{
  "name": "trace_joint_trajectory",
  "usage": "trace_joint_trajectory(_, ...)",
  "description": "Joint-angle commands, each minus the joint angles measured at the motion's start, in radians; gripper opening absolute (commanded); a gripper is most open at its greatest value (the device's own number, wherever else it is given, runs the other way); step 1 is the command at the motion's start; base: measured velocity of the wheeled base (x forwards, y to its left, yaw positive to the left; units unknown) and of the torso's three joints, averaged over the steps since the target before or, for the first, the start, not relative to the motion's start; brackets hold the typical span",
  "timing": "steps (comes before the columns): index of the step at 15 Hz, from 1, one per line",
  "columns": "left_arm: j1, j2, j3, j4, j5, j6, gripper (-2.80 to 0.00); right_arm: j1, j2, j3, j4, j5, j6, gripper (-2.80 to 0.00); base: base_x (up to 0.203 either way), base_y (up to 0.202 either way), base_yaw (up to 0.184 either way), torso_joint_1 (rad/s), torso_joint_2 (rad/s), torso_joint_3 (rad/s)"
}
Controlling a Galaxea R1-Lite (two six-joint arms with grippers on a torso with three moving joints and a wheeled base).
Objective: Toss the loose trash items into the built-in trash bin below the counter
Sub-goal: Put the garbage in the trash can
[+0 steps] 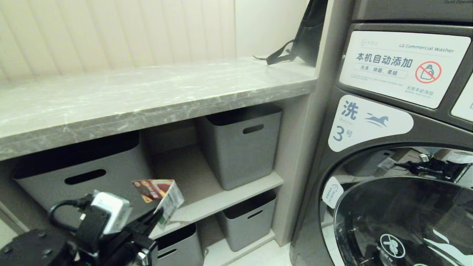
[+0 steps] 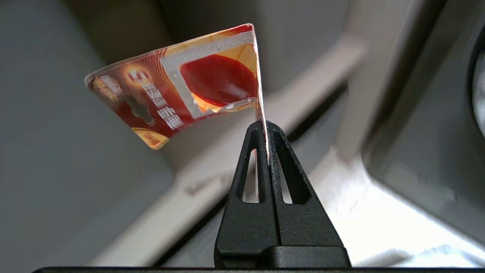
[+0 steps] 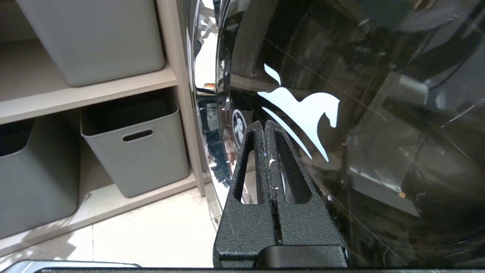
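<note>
Cardboard carton (image 1: 159, 195) — small, red-brown and white — is pinched by its thin edge in the left tool (image 1: 157, 216), whose two black fingers are pressed together on it. This tool is low at the left of the head view, in front of the shelves under the grey marble-look worktop (image 1: 147, 99), and the carton stands up above the fingertips, tilted, before a grey tub (image 1: 85, 173). More grey tubs with slot handles sit on the shelves (image 1: 221, 201) near it. The right tool (image 3: 265, 127) is pressed together with nothing between its fingers — it hangs just before the dark glass door of the washing machine (image 3: 360, 113), above the pale floor (image 3: 159, 227). A black bag (image 1: 308, 33) rests at the far end of the worktop.
</note>
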State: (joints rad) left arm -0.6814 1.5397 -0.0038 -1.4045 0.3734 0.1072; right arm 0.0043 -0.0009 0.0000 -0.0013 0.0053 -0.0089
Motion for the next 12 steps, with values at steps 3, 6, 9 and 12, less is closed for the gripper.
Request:
trace_joint_trajectory(3, 0.079, -0.371, 0.004, 0.106, -0.066, 0.108, -2.8, 0.0, -0.001, 0.0, 0.0, 0.001, 0.0, -2.8, 0.0, 0.0, 0.0, 0.0, 0.0, 0.0)
trace_joint_trajectory(6, 0.096, -0.557, 0.004, 0.27, -0.159, 0.156, -2.8, 0.0, -0.001, 0.0, 0.0, 0.001, 0.0, -2.8, 0.0, 0.0, 0.0, 0.0, 0.0, 0.0)
trace_joint_trajectory(9, 0.145, -0.715, 0.004, 0.412, -0.237, 0.176, -2.8, 0.0, -0.001, 0.0, 0.0, 0.001, 0.0, -2.8, 0.0, 0.0, 0.0, 0.0, 0.0, 0.0)
trace_joint_trajectory(12, 0.303, -0.872, 0.004, 0.542, -0.389, 0.185, -2.8, 0.001, -0.001, 0.0, 0.0, 0.001, 0.0, -2.8, 0.0, 0.0, 0.0, 0.0, 0.0, 0.0)
